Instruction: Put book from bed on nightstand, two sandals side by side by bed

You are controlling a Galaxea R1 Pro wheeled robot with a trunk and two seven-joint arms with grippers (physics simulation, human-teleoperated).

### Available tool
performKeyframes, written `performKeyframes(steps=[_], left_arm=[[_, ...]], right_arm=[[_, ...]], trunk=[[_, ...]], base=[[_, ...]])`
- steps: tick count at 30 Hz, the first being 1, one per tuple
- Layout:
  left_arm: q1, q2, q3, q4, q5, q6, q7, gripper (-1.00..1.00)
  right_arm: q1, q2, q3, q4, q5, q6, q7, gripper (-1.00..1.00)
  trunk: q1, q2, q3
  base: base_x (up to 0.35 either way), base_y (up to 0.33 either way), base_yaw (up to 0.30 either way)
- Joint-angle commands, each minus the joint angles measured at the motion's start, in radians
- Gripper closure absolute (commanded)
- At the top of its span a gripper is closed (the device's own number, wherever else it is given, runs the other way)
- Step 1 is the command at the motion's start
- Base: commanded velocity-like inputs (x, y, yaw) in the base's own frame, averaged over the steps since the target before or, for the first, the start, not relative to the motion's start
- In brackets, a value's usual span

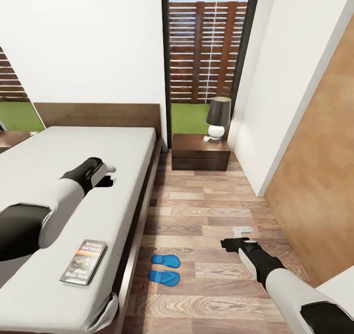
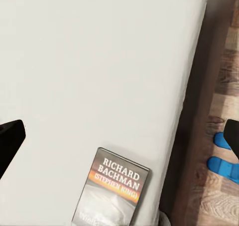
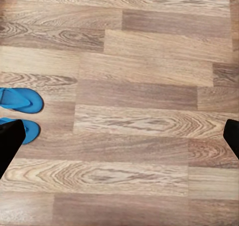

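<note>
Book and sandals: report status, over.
Both grippers open, empty: left gripper over bed, right gripper over floor. Book on mattress, near edge. Sandals side by side beside bed. Nightstand ahead, lamp on it.

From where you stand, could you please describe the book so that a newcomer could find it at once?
Start at the bed, the big grey mattress in a dark wooden frame. Near its foot end, close to the edge facing the wood floor, lies the book, flat and face up. It is the only thing lying on the mattress: a dark cover with an orange band and white lettering.
</note>
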Motion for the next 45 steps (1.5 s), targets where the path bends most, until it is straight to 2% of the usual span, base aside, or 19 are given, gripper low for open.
performKeyframes(steps=[1,4,9,11,13,14,15,18,22,24,31,32,33,37,45], left_arm=[[0.001,0.011,-0.006,0.016,0.014,-0.028,-0.001,-1.0],[0.023,0.029,-0.007,0.038,0.013,-0.095,-0.029,-1.0],[0.086,0.068,-0.007,0.05,0.005,-0.191,-0.143,-1.0],[0.104,0.092,-0.008,0.05,0.006,-0.234,-0.188,-1.0],[0.109,0.099,-0.008,0.051,0.005,-0.251,-0.209,-1.0],[0.114,0.105,-0.008,0.052,0.004,-0.263,-0.226,-1.0],[0.119,0.111,-0.008,0.053,0.004,-0.276,-0.247,-1.0],[0.121,0.113,-0.008,0.053,0.002,-0.281,-0.253,-1.0],[0.122,0.114,-0.009,0.048,0.002,-0.283,-0.255,-1.0],[0.122,0.114,-0.011,0.046,0.002,-0.283,-0.254,-1.0],[0.122,0.123,-0.008,0.039,0.003,-0.259,-0.248,-1.0],[0.122,0.128,-0.008,0.031,0.003,-0.244,-0.248,-1.0],[0.122,0.138,-0.009,-0.001,0.003,-0.197,-0.246,-1.0],[0.122,0.149,-0.009,-0.028,0.003,-0.164,-0.245,-1.0],[0.122,0.153,-0.01,-0.033,0.003,-0.159,-0.247,-1.0]], right_arm=[[0.0,-0.001,0.008,-0.002,-0.01,0.004,-0.003,-1.0],[0.0,-0.001,0.007,-0.002,-0.011,-0.001,-0.002,-1.0],[0.001,-0.003,0.007,-0.035,-0.012,-0.006,0.0,-1.0],[0.002,-0.004,0.007,-0.091,-0.013,-0.004,0.0,-1.0],[0.006,-0.005,0.006,-0.136,-0.013,0.001,0.0,-1.0],[0.012,-0.005,0.005,-0.186,-0.013,0.009,0.0,-1.0],[0.02,-0.006,-0.005,-0.316,-0.013,0.056,-0.002,-1.0],[0.025,-0.006,-0.027,-0.421,-0.012,0.1,-0.004,-1.0],[0.061,-0.006,-0.072,-0.558,-0.009,0.156,-0.005,-1.0],[0.067,-0.006,-0.078,-0.577,-0.008,0.163,-0.005,-1.0],[0.073,-0.006,-0.084,-0.597,-0.007,0.171,-0.006,-1.0],[0.073,-0.006,-0.084,-0.598,-0.007,0.171,-0.006,-1.0],[0.073,-0.006,-0.084,-0.598,-0.007,0.171,-0.006,-1.0],[0.073,-0.006,-0.085,-0.598,-0.006,0.171,-0.006,-1.0],[0.073,-0.007,-0.085,-0.597,-0.006,0.171,-0.005,-1.0]], trunk=[[0.0,-0.001,-0.002],[0.0,-0.001,-0.005],[0.0,-0.001,-0.012],[0.0,-0.001,-0.015],[0.0,-0.001,-0.019],[0.0,-0.001,-0.02],[0.0,-0.001,-0.022],[0.0,-0.001,-0.026],[0.0,-0.001,-0.033],[0.0,-0.001,-0.036],[0.023,-0.043,-0.066],[0.027,-0.05,-0.071],[0.031,-0.057,-0.075],[0.046,-0.085,-0.094],[0.077,-0.141,-0.132]], base=[[0.0,0.0,0.0],[0.0,0.0,0.0],[0.0,0.0,0.0],[0.0,0.0,0.0],[0.0,0.0,0.0],[0.0,0.0,0.0],[0.0,0.0,0.0],[0.0,0.0,0.0],[0.0,0.0,0.0],[0.0,0.0,0.0],[0.0,0.0,0.0],[0.0,0.0,0.0],[0.0,0.0,0.0],[0.0,0.0,0.0],[0.0,0.0,0.0]])
